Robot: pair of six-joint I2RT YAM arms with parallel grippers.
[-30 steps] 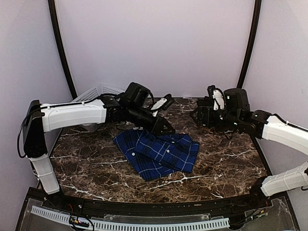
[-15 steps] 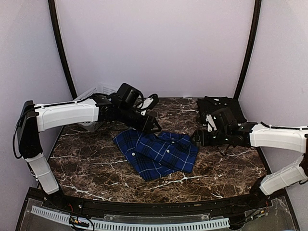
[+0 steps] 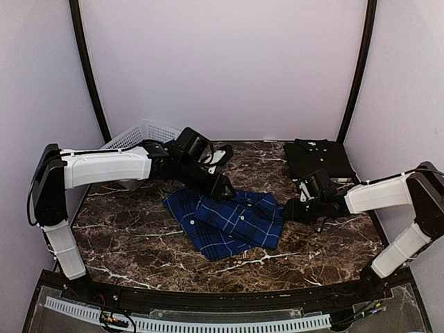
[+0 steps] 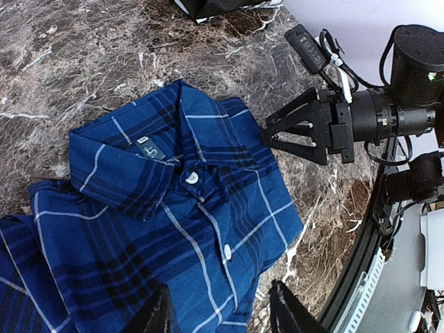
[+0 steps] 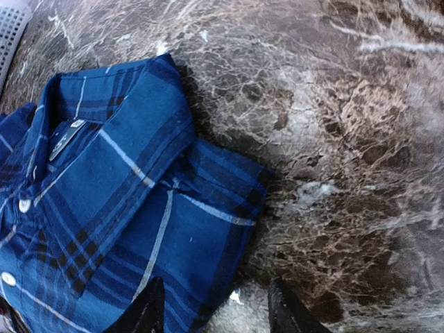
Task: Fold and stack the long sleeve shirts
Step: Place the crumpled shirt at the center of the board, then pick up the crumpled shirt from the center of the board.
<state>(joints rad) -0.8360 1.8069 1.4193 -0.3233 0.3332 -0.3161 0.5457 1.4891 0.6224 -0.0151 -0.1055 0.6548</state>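
Observation:
The blue plaid shirt [image 3: 227, 220] lies folded in the middle of the table, collar toward the back; it fills much of the left wrist view [image 4: 159, 229] and the left part of the right wrist view [image 5: 104, 208]. The black shirt [image 3: 318, 159] lies folded at the back right. My left gripper [image 3: 223, 187] hovers open over the plaid shirt's back edge, its fingers [image 4: 156, 316] straddling the button placket. My right gripper [image 3: 286, 208] is low at the shirt's right edge, open, with the folded corner of the cloth between its fingers [image 5: 142, 309]. Neither gripper clamps anything.
A white lattice basket [image 3: 139, 133] stands at the back left behind the left arm. The marble table [image 3: 139, 243] ends in a dark rail along the front. The right arm reaches in low from the right side.
My right arm has come down from the black shirt at the back right to the plaid shirt's right edge, its jaws narrower. The left gripper shifted slightly over the shirt's back edge.

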